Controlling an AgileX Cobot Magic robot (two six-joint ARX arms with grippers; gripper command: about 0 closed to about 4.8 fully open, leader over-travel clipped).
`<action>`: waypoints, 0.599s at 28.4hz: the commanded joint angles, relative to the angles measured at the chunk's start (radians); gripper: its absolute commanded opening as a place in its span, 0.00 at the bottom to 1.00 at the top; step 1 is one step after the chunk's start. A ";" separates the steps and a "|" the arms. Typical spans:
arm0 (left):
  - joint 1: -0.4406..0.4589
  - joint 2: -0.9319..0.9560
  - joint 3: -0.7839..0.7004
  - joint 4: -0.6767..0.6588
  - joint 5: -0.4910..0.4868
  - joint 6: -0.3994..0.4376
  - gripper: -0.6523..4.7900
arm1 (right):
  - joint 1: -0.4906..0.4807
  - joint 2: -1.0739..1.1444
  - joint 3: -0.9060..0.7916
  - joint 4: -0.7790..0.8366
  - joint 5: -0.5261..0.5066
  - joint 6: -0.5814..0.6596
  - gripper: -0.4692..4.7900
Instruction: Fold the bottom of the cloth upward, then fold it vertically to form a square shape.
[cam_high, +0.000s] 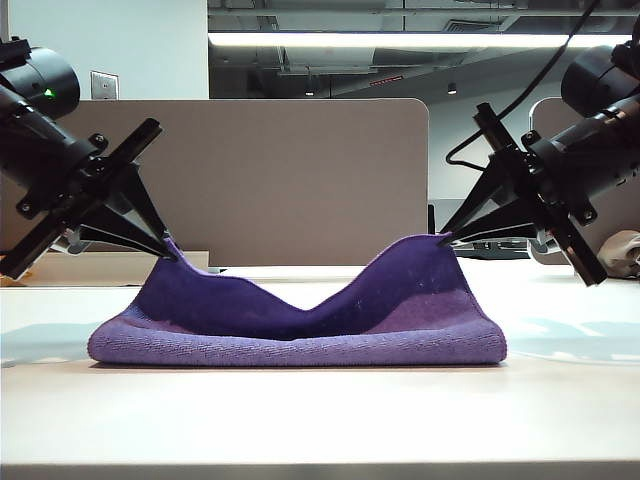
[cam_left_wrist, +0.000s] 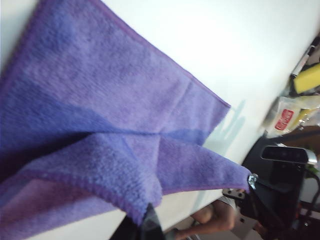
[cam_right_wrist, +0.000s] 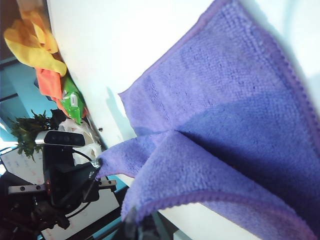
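Note:
The purple cloth lies folded over on the white table, its rounded fold facing the front edge. Two corners of its upper layer are lifted off the lower layer, and the span between them sags in the middle. My left gripper is shut on the left lifted corner. My right gripper is shut on the right lifted corner. In the left wrist view the cloth hangs from my left gripper. In the right wrist view the cloth hangs from my right gripper, hem showing.
A beige partition stands behind the table. Coloured cloths and a green packet lie at the table's far edge in the right wrist view. Packets sit at the table's edge in the left wrist view.

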 joint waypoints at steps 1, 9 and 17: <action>0.001 -0.001 0.003 0.004 0.039 -0.052 0.11 | -0.004 -0.004 0.005 0.014 -0.014 0.025 0.13; 0.017 -0.001 0.003 0.078 0.075 -0.297 0.11 | -0.018 -0.004 0.005 0.028 0.011 0.245 0.13; 0.032 0.002 0.003 0.193 0.079 -0.492 0.11 | -0.017 0.003 0.005 0.065 0.090 0.366 0.15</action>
